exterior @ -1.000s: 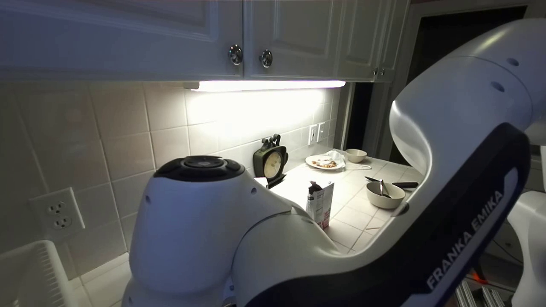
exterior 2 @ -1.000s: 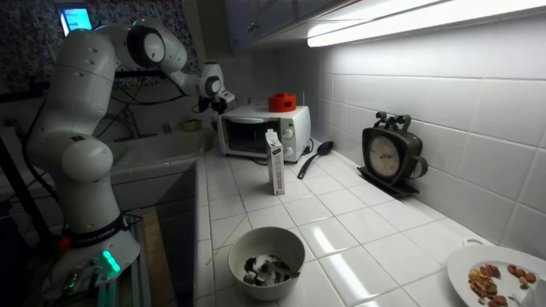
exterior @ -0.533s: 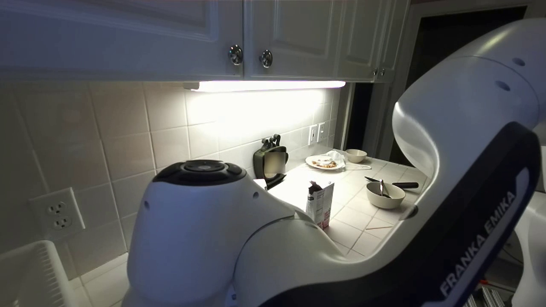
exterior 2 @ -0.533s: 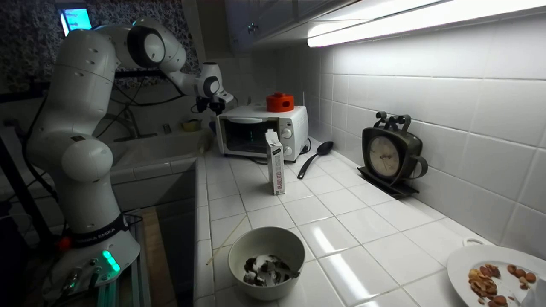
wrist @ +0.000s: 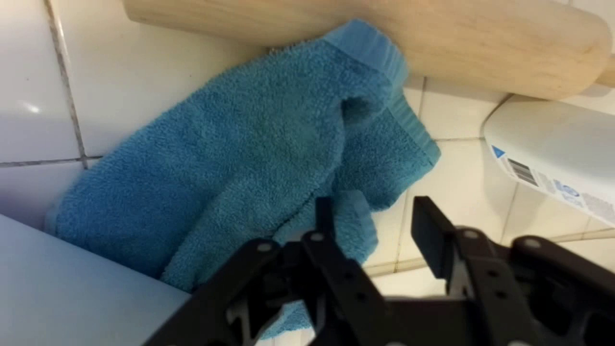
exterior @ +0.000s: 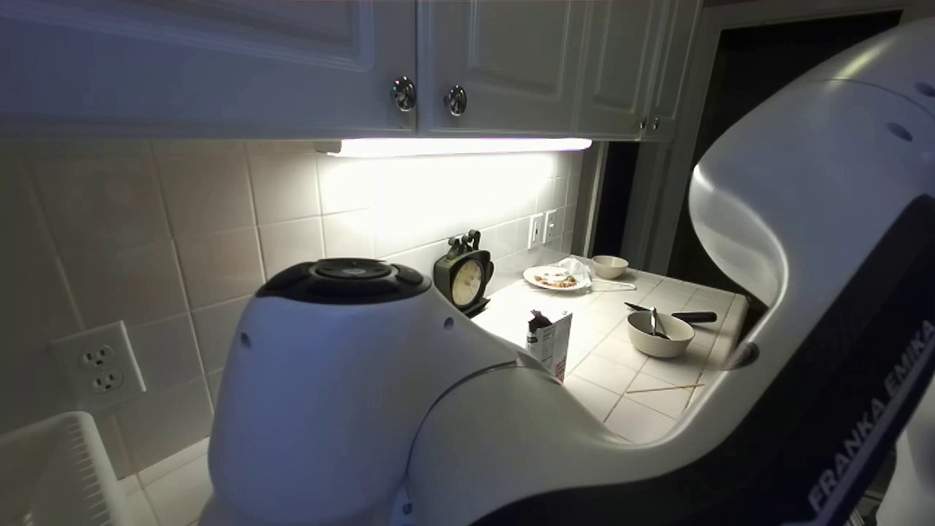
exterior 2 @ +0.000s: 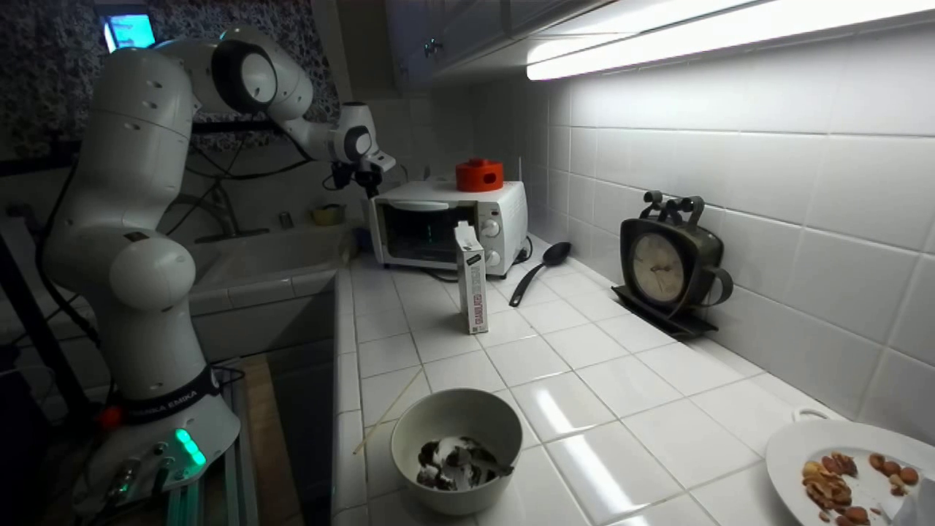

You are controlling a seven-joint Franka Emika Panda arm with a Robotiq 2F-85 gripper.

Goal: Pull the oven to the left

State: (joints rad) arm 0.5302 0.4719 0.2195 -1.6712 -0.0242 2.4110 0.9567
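Note:
The oven is a white box on the counter with a dark glass door, a pale handle and knobs on its right. In an exterior view my gripper hangs by the oven's upper left edge; whether they touch cannot be told. In the wrist view the gripper is open, its fingers apart, with nothing between them and a blue towel and tiles below. A plain pale surface at the lower left of the wrist view may be the oven. The oven does not show in the exterior view where the arm fills the front.
A red pot sits on the oven. A sugar box stands in front of it, and a black spoon lies to its right. A blue towel, a wooden rolling pin and a white bottle lie beneath the gripper.
The oven, with the red pot on it, has shifted slightly left in an exterior view, then stayed still over the last half second. My gripper and arm have moved left and slightly up.

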